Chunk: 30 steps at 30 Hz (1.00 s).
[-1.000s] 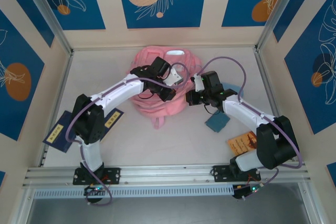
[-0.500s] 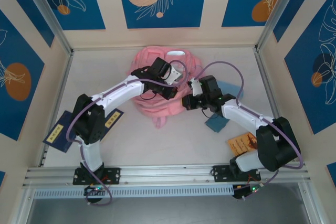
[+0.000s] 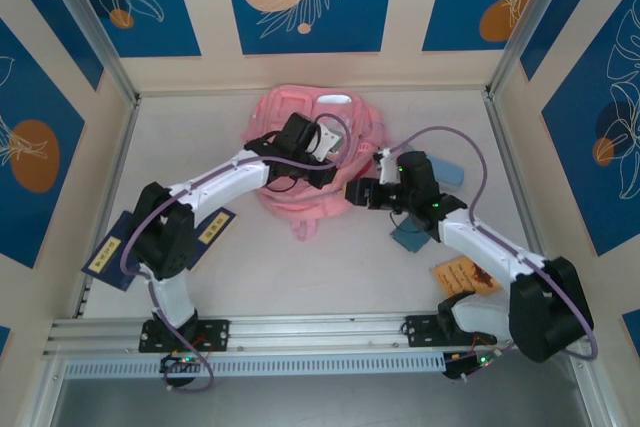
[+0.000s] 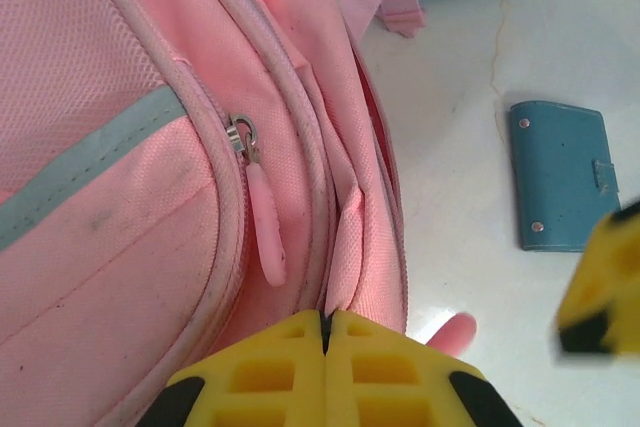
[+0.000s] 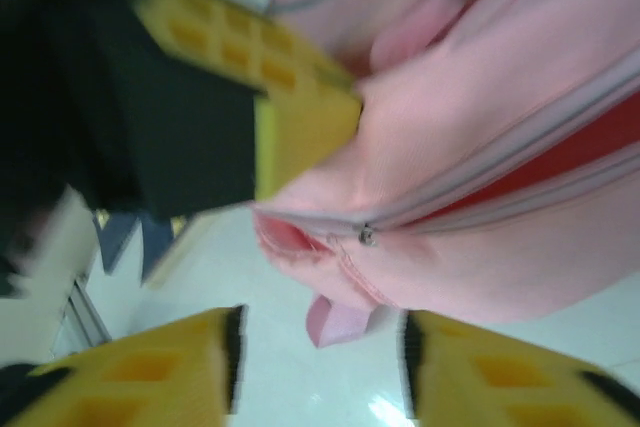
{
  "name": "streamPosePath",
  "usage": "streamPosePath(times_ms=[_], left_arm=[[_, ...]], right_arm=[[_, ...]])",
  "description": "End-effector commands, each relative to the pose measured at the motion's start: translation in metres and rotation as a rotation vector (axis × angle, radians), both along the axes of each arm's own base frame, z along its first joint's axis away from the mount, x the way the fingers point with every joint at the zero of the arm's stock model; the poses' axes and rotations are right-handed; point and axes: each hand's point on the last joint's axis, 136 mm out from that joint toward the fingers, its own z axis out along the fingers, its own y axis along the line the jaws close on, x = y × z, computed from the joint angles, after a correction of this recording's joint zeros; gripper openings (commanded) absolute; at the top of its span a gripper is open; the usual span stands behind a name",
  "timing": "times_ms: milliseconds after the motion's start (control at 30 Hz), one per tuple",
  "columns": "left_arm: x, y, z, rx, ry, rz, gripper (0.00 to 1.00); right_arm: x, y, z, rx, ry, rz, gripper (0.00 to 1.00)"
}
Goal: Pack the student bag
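Observation:
The pink student bag (image 3: 300,187) lies at the back middle of the table. My left gripper (image 3: 322,173) rests on its right side. In the left wrist view it (image 4: 326,331) is shut on a fold of the bag's (image 4: 130,147) pink fabric beside the open zip; a pink zip pull (image 4: 266,232) hangs just left. My right gripper (image 3: 358,193) is at the bag's right edge. In the right wrist view it (image 5: 320,367) stands open, its blurred yellow fingers either side of a loose pink tab (image 5: 338,322) under the bag (image 5: 500,137).
A teal wallet (image 3: 413,235) and a light-blue pencil case (image 3: 447,169) lie right of the bag, under the right arm. An orange card (image 3: 462,274) sits front right. Dark blue booklets (image 3: 115,257) lie by the left arm's base. Walls close in three sides.
My right gripper has opened from shut, and its arm has swung a little to the right. The left gripper stays shut on the bag's fabric.

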Motion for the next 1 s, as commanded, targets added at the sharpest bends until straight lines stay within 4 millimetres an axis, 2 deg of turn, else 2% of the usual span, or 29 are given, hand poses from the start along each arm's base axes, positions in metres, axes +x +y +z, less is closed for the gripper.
streamPosePath(times_ms=[0,133,367,500,700,900,967], left_arm=[[0.012,0.004,0.042,-0.086,-0.124,0.017,0.0],[0.009,0.004,0.047,-0.108,-0.137,0.013,0.0],[0.002,0.008,0.047,-0.113,-0.136,0.014,0.0],[-0.001,0.009,0.046,-0.123,-0.132,0.01,0.0],[-0.007,0.01,0.047,-0.132,-0.124,-0.003,0.0],[-0.012,0.015,0.049,-0.138,-0.116,0.012,0.0],[-0.015,0.017,0.048,-0.138,-0.1,0.021,0.0]], right_arm=[[0.007,-0.018,0.014,0.068,0.079,-0.144,0.62],[0.02,-0.028,0.011,0.112,0.22,-0.23,0.65],[0.045,-0.016,0.004,0.159,0.381,-0.251,0.65],[0.059,-0.005,-0.005,0.164,0.443,-0.235,0.57],[0.069,0.017,-0.013,0.19,0.491,-0.172,0.42],[0.069,0.036,-0.022,0.178,0.551,-0.122,0.42],[0.069,0.042,-0.021,0.185,0.558,-0.101,0.32]])
